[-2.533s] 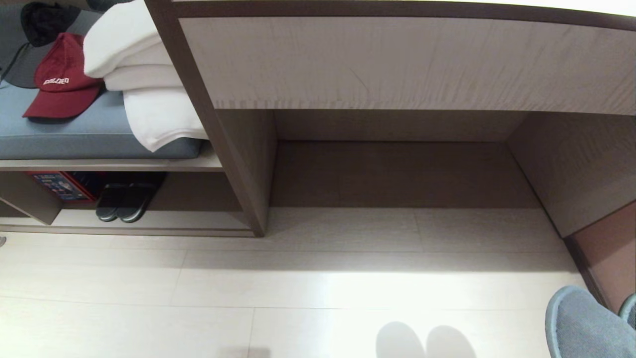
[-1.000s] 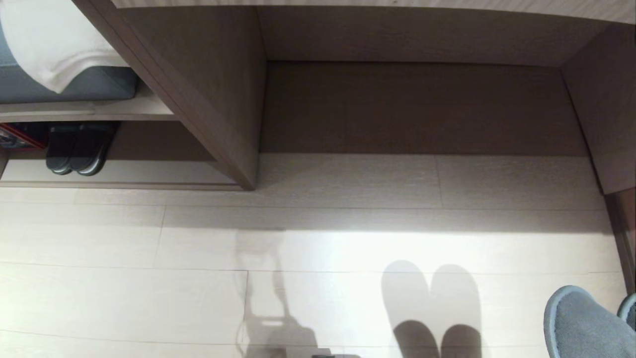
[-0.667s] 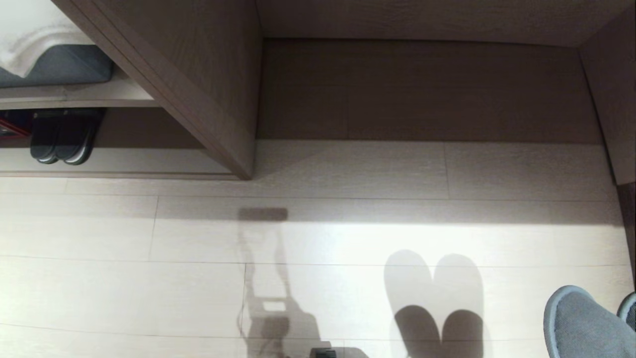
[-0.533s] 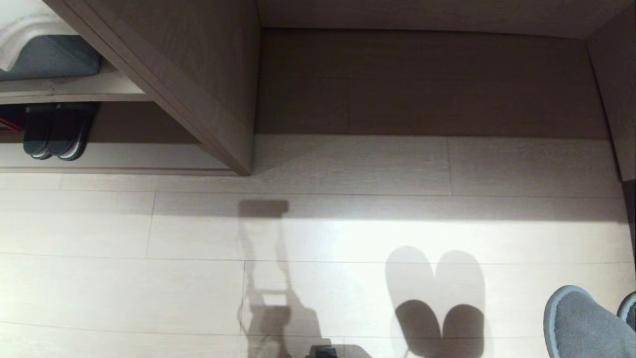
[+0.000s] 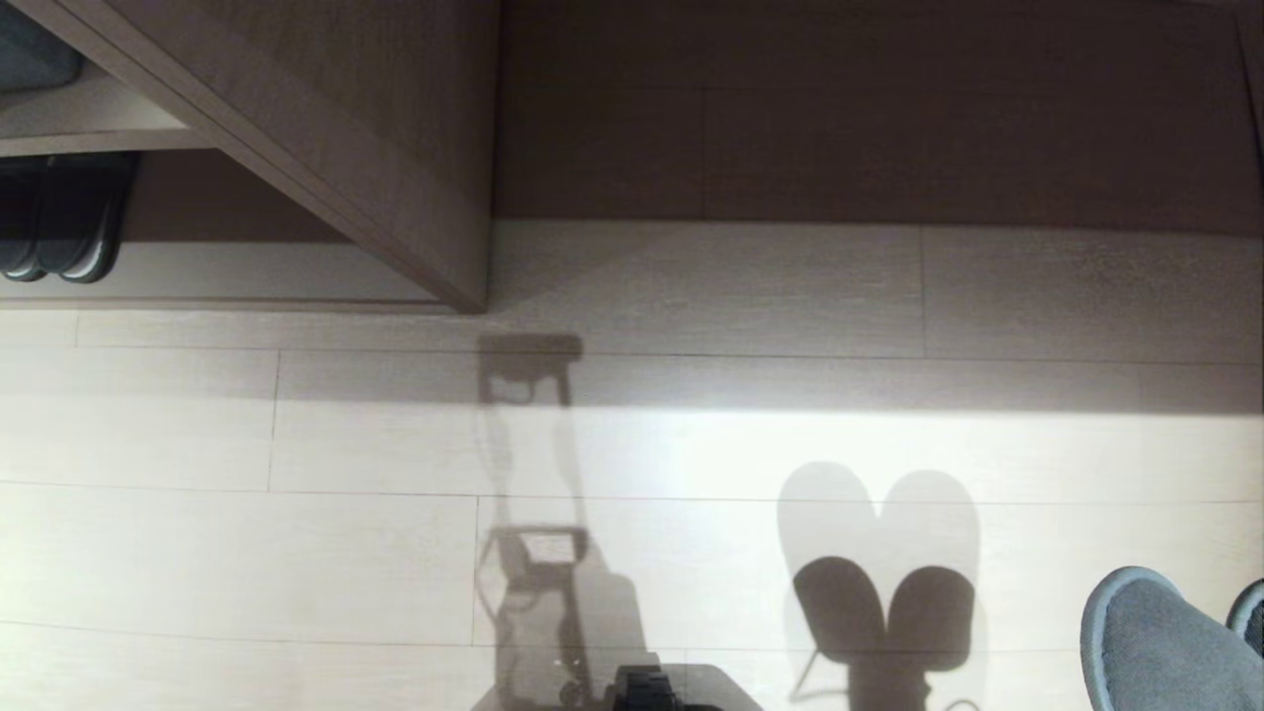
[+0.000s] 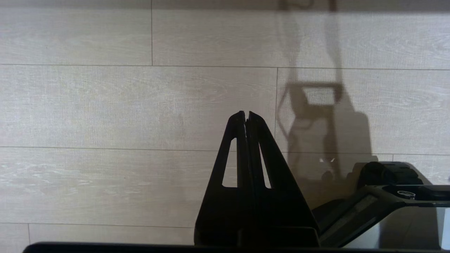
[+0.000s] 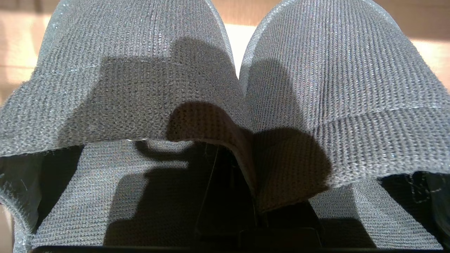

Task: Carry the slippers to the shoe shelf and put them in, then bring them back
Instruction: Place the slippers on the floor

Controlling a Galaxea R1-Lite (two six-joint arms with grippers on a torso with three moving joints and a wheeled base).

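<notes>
In the head view the slippers (image 5: 1155,642) hang above the floor (image 5: 296,553), far to the right of the shelf (image 5: 296,267) and in front of it, so they are not yet put in; their double shadow falls on the floor beside them. A black pair (image 5: 59,222) already lies in the left cubby of the shelf, past its side panel (image 5: 375,158). In the left wrist view the left gripper (image 6: 246,116) has its fingers pressed together on nothing, above the floor (I judge this arm is only parked). In the right wrist view the right gripper (image 7: 242,196) is clamped on the inner edges of both slippers where they meet, which I think is how one hand carries two at once. The slippers are of grey-blue knitted fabric, with wide rounded toe bands, side by side and touching, toes pointing away from the gripper; the pinched fabric folds up a little.
</notes>
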